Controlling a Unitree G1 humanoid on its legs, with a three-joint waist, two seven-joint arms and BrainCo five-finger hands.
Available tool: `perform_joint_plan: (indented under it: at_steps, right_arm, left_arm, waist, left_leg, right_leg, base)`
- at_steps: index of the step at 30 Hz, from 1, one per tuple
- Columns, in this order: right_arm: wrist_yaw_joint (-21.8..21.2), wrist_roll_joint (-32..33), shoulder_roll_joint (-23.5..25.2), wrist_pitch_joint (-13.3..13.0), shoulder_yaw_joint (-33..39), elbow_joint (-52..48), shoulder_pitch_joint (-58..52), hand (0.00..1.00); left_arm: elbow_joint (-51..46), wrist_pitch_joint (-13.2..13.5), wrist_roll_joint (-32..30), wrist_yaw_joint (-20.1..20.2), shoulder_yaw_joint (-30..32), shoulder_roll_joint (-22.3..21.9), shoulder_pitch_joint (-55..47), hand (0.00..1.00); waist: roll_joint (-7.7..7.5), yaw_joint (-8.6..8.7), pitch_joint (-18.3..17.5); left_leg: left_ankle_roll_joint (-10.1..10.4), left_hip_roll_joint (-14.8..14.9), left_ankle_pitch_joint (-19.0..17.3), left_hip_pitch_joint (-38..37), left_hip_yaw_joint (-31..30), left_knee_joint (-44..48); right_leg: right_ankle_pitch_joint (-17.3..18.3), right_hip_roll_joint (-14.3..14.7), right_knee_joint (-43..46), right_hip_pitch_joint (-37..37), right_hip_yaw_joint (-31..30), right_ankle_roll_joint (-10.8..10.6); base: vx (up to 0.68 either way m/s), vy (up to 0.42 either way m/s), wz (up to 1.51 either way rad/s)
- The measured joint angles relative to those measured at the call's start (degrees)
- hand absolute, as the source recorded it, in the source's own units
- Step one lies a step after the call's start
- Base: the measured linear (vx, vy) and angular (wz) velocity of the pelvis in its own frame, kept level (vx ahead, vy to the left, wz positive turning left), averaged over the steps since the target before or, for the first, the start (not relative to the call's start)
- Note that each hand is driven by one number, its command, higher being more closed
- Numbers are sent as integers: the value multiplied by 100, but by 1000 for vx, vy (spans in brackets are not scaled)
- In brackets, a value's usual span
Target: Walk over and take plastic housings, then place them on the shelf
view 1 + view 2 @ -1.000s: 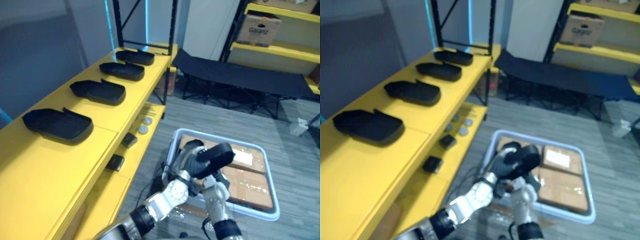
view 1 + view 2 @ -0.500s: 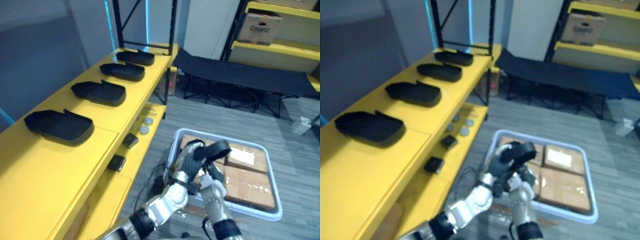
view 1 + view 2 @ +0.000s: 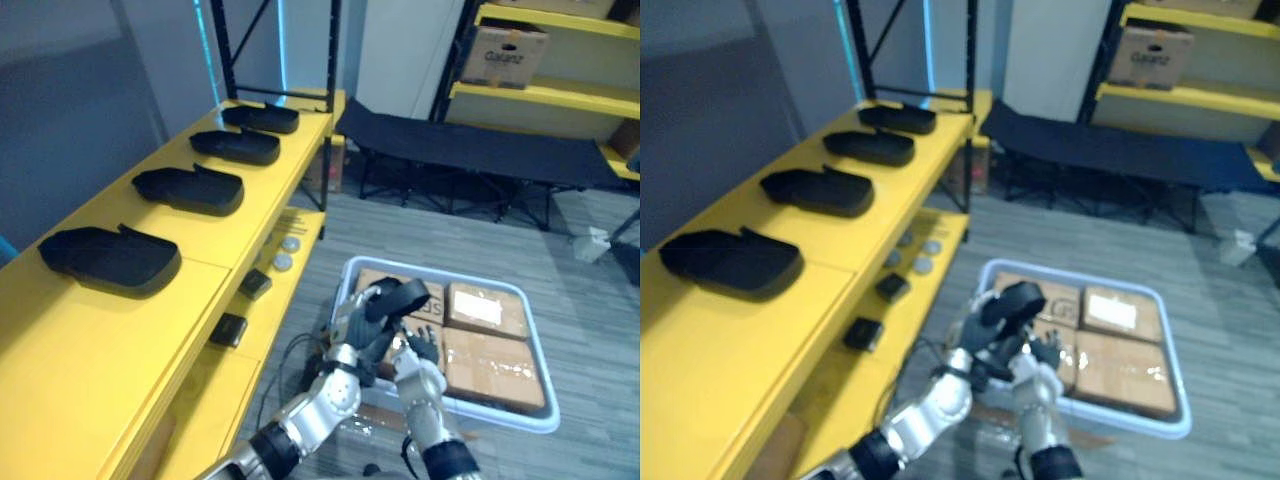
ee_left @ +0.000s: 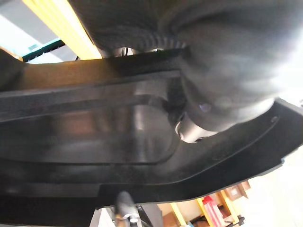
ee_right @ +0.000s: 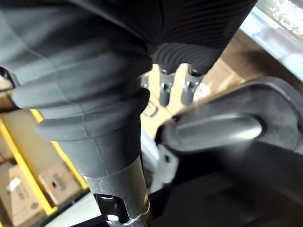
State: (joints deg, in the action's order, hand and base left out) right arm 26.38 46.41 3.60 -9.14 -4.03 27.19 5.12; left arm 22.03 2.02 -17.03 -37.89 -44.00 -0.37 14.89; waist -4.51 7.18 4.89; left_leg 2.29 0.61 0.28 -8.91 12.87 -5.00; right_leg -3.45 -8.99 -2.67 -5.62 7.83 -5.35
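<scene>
Housing: probably light, stiff, slick.
Left hand: my fingers curl round its rim.
Right hand: my fingers straight, steadying below.

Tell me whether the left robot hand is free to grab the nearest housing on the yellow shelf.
Probably not. The left robot hand is curled round a black housing over the white bin, the right robot hand open beside it. Nothing blocks the nearest shelf housing itself.
</scene>
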Motion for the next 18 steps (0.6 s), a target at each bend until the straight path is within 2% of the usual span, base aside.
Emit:
perform_joint_plan:
  at_steps: [3,6,8,12,13,14,15,17,18]
  right_arm:
    - [-194,0,-85,77,-3,-161,-82,0]
    - [-455,3,-172,109,0,-828,-413,0]
    - [-754,4,-267,123,0,-1549,-725,0]
    - [-1352,37,-451,233,0,-2289,-997,0]
    - [-1641,266,-492,304,-2,-2471,-1084,0]
    - [-2193,698,-551,490,-7,-2586,-1171,0]
    - [-2506,967,-587,629,-16,-2630,-1217,0]
    - [-4150,2004,-769,1217,-88,-2697,-1494,0]
    - [-4497,2195,-823,1320,-140,-2714,-1562,0]
  left_arm:
    - [-2,-31,-184,-153,118,9,-32,100]
    - [-20,-107,-214,-236,328,12,-35,100]
    - [-105,-122,-314,-309,494,31,-68,100]
    - [-337,-125,-589,-476,612,176,-79,100]
    - [-382,-125,-624,-507,708,199,-79,100]
    - [-400,-125,-638,-601,847,212,-78,100]
    - [-401,-125,-645,-625,934,212,-78,100]
    - [-406,-125,-646,-673,1275,220,-67,100]
    - [-406,-125,-646,-681,1352,223,-66,100]
  waist:
    - [-1,-8,0]
    - [-7,-4,3]
    - [-9,4,4]
    - [-41,34,21]
    - [-62,78,33]
    - [-82,112,42]
    - [-90,131,47]
    - [-113,173,59]
    - [-115,173,59]
  left_leg:
    - [0,40,-11,42,9,4]
    - [11,52,-22,89,14,24]
    - [17,65,-54,90,46,25]
    - [19,79,-110,51,176,25]
    - [17,78,-128,25,198,25]
    - [18,77,-148,4,222,25]
    - [16,75,-158,-5,237,25]
    - [8,67,-177,-9,254,24]
    - [9,68,-179,-9,253,24]
  right_leg:
    - [2,-1,10,54,-28,-6]
    - [-34,9,19,110,-41,-62]
    - [-51,15,20,130,-76,-89]
    - [-52,16,22,160,-205,-91]
    - [-51,16,23,152,-231,-91]
    - [-49,18,30,152,-281,-91]
    - [-46,18,34,154,-305,-92]
    - [-30,11,43,159,-321,-108]
    - [-28,11,44,159,-320,-107]
  base:
    - [0,0,0]
    - [39,-3,-1]
    - [48,5,-7]
    - [37,24,-17]
    - [16,18,-12]
    - [17,21,-13]
    - [18,21,-12]
    - [22,13,-5]
    - [0,0,0]
